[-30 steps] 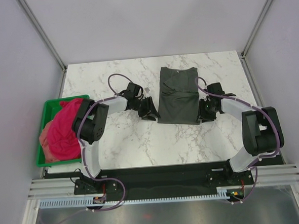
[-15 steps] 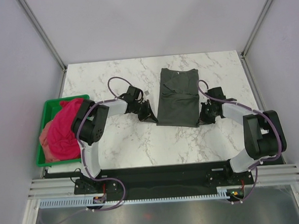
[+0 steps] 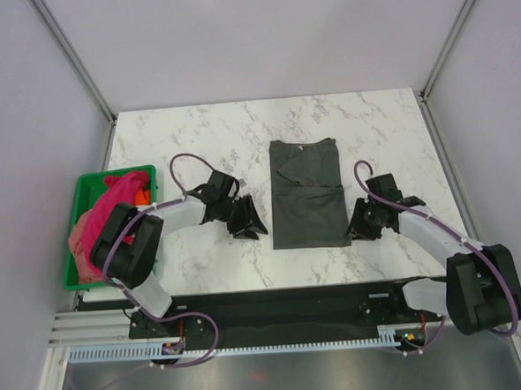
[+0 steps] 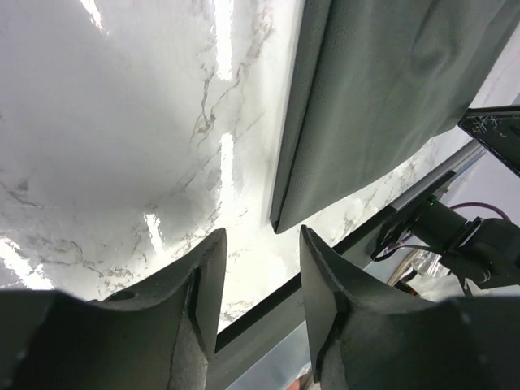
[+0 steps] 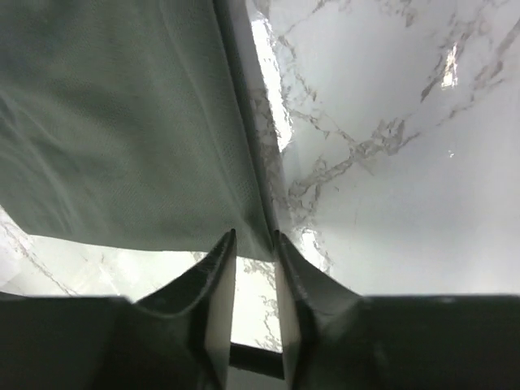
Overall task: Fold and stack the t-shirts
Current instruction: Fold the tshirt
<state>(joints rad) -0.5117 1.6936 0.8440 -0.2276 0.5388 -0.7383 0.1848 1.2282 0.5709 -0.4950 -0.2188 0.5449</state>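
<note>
The dark charcoal t-shirt [image 3: 307,192] lies flat on the marble table, folded into a long rectangle with its collar at the far end. My left gripper [image 3: 247,220] rests just left of its near left corner, jaws open and empty. In the left wrist view that gripper [image 4: 262,244] faces the shirt's corner [image 4: 325,162] a short way ahead. My right gripper [image 3: 361,222] sits at the near right corner. Its fingers [image 5: 253,237] stand a narrow gap apart, the shirt's corner showing between the tips and marble below it. A magenta-pink t-shirt [image 3: 111,208] and a paler salmon-pink one [image 3: 82,241] lie bunched in the bin.
The green plastic bin [image 3: 90,177] stands at the table's left edge, beside the left arm's elbow. The marble table [image 3: 195,137] has bare surface behind and to both sides of the shirt. A black rail [image 3: 285,300] runs along the near edge.
Both grippers pulled the charcoal shirt toward the near edge, shutting on its near corners on the way, then let go. The shirt now lies flatter and closer to the arm bases.
</note>
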